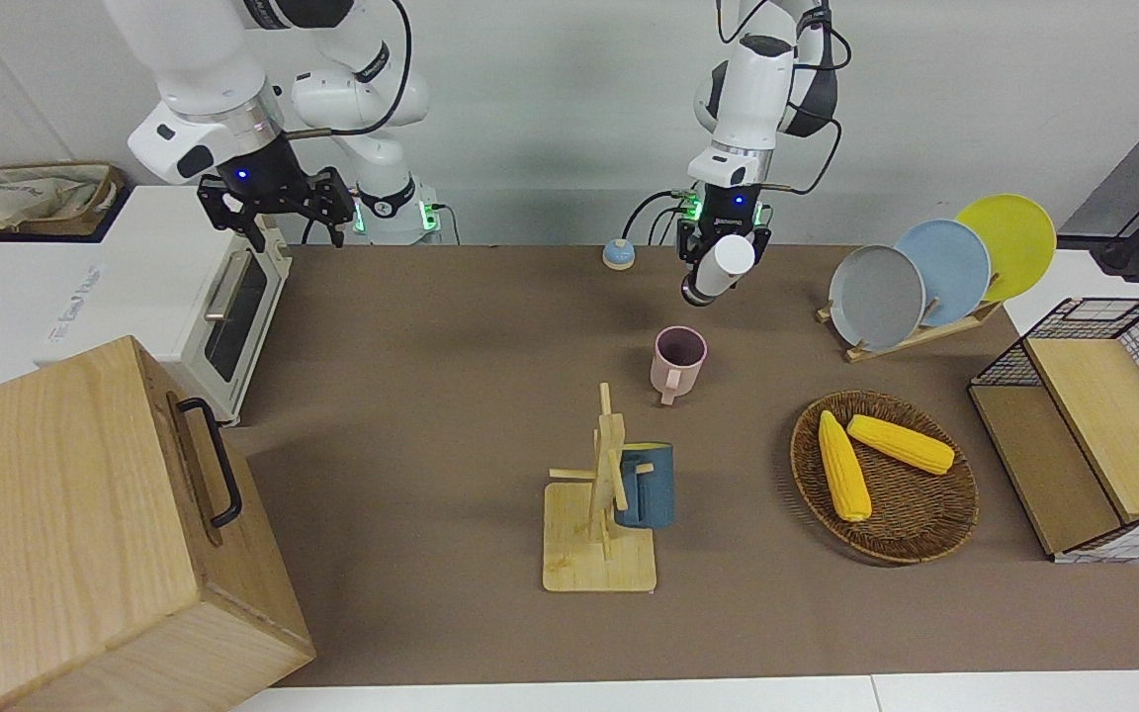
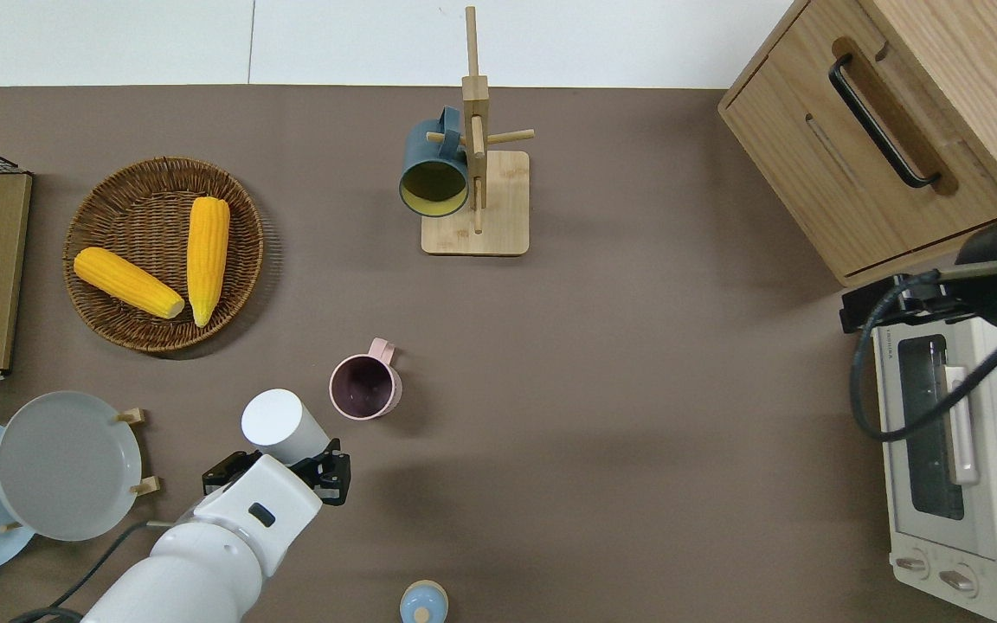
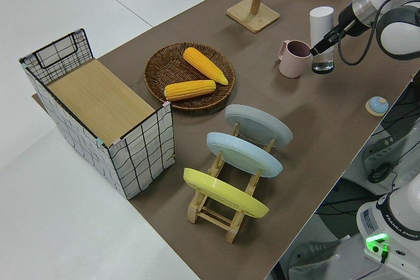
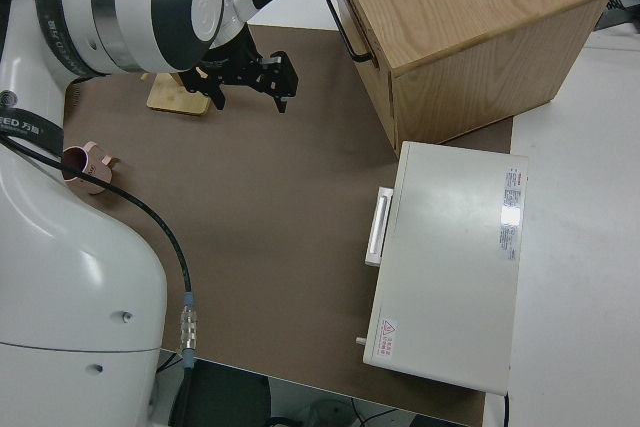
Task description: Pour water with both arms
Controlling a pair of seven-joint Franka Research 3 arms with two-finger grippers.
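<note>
Left end effector clamped on white bottle, tilted, held just beside pink mug, toward left arm's end of table. Mug upright, mouth open upward. Right end effector empty, fingers apart, up over toaster oven, well apart from mug.

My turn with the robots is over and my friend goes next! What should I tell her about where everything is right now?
Left gripper: shut on the white bottle, held in the air beside the pink mug, toward the left arm's end of the table.
Right gripper: open, holding nothing, up over the table edge by the toaster oven.
The pink mug stands upright on the brown mat, nearer to the robots than the mug rack.
Done: bottle picked up. The mug looks empty.
Left: bring the bottle over the mug and tip it.
</note>
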